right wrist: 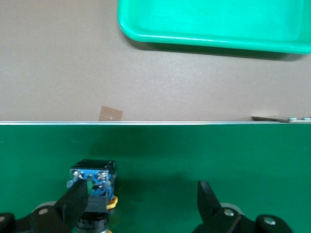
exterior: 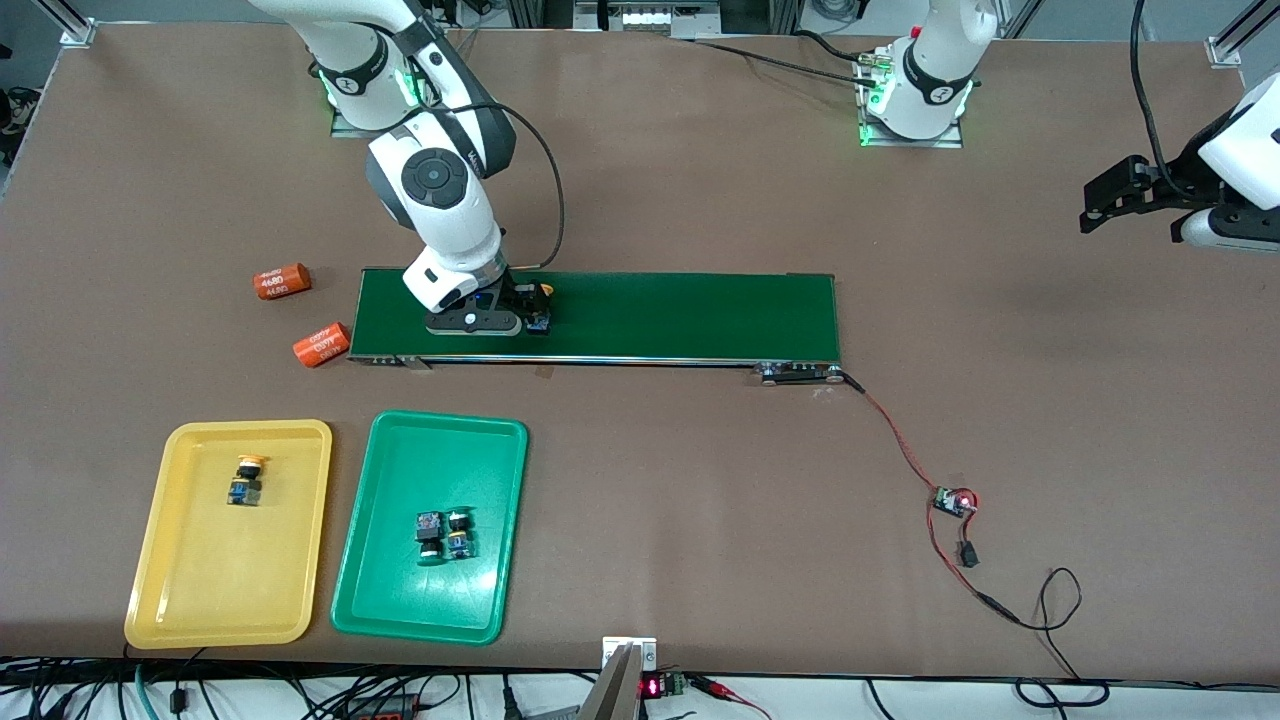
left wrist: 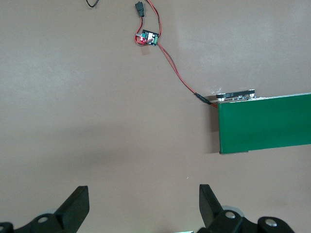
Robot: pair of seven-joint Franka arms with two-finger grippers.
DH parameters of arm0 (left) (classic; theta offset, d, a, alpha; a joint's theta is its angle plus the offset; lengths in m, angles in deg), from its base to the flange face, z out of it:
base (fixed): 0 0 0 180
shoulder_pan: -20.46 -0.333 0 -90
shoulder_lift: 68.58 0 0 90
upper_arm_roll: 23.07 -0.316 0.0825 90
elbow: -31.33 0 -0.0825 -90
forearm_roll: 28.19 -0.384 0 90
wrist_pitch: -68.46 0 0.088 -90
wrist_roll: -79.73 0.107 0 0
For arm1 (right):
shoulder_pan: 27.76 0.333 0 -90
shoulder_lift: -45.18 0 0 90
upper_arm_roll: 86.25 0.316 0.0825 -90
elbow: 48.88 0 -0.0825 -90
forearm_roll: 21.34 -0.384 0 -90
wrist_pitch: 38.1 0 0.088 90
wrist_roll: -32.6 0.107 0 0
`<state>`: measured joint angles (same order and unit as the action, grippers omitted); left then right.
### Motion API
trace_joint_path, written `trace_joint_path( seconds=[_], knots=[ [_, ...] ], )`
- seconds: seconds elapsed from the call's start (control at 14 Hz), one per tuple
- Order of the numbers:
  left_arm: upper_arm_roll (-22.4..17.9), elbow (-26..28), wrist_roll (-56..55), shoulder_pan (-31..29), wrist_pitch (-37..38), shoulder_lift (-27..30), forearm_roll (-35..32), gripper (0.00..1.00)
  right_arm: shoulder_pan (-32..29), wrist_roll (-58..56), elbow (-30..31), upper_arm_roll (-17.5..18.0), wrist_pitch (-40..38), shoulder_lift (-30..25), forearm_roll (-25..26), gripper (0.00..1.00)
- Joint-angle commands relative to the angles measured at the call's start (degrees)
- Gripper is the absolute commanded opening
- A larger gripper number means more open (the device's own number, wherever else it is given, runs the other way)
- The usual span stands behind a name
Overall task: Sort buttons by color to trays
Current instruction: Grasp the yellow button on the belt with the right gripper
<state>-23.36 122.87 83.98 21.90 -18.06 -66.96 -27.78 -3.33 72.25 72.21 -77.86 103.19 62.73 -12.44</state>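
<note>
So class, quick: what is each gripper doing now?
Left gripper: open, empty, waiting over bare table.
Right gripper: open, over the belt at the yellow button, not gripping.

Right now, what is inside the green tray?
Two buttons lie side by side in the green tray, their dark bodies and blue bases showing. Their cap colours are hard to make out from the front view; nothing else is in it.

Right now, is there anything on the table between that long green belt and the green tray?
Almost nothing: the right wrist view shows bare brown table between the conveyor belt and the green tray, apart from a small piece of tape at the belt's edge.
</note>
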Motion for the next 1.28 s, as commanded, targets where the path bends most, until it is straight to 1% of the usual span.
trace_joint_path(
  seconds=[0.0, 0.64, 0.71, 0.78, 0.86, 0.93, 1.0, 1.07, 1.14, 1.21],
  knots=[
    [0.11, -1.62, 0.93, -0.29, 1.09, -0.65, 0.21, 1.0, 0.0, 0.96, 0.82, 0.4, 1.35, -0.06, 0.95, 1.0],
    [0.2, -1.71, 1.11, -0.03, 1.0, -0.65, 0.21, 1.0, 0.09, 0.88, 0.82, 0.4, 3.9, 2.48, 1.03, 1.0],
    [0.2, -1.62, 1.2, -0.12, 1.09, -0.65, 0.21, 1.0, 0.09, 0.79, 0.82, 0.4, 4.77, 2.75, 1.03, 0.94],
    [0.11, -1.71, 1.2, -0.21, 1.0, -0.65, 0.21, 1.0, 0.09, 0.79, 0.82, 0.4, 5.3, 3.27, 1.03, 0.74],
    [0.11, -1.71, 1.2, -0.21, 1.0, -0.65, 0.21, 1.0, 0.09, 0.87, 0.82, 0.4, 5.31, 3.37, 0.95, 0.43],
    [0.2, -1.71, 1.2, -0.21, 1.0, -0.65, 0.21, 1.0, 0.0, 0.79, 0.82, 0.4, 5.13, 3.28, 0.95, 0.21],
    [0.11, -1.71, 1.2, -0.12, 1.0, -0.65, 0.21, 1.0, 0.0, 0.96, 0.73, 0.4, 5.04, 3.19, 0.95, 0.08],
    [0.11, -1.71, 1.2, -0.12, 1.0, -0.65, 0.21, 1.0, 0.0, 1.14, 0.64, 0.4, 4.87, 3.19, 0.95, 0.02],
    [0.11, -1.71, 1.2, -0.21, 1.0, -0.65, 0.21, 1.0, 0.0, 1.14, 0.55, 0.4, 4.78, 3.28, 0.95, 0.0],
    [0.11, -1.71, 1.28, -0.21, 1.0, -0.65, 0.12, 1.0, -0.09, 1.14, 0.55, 0.4, 4.69, 3.19, 0.95, 0.0]
  ],
)
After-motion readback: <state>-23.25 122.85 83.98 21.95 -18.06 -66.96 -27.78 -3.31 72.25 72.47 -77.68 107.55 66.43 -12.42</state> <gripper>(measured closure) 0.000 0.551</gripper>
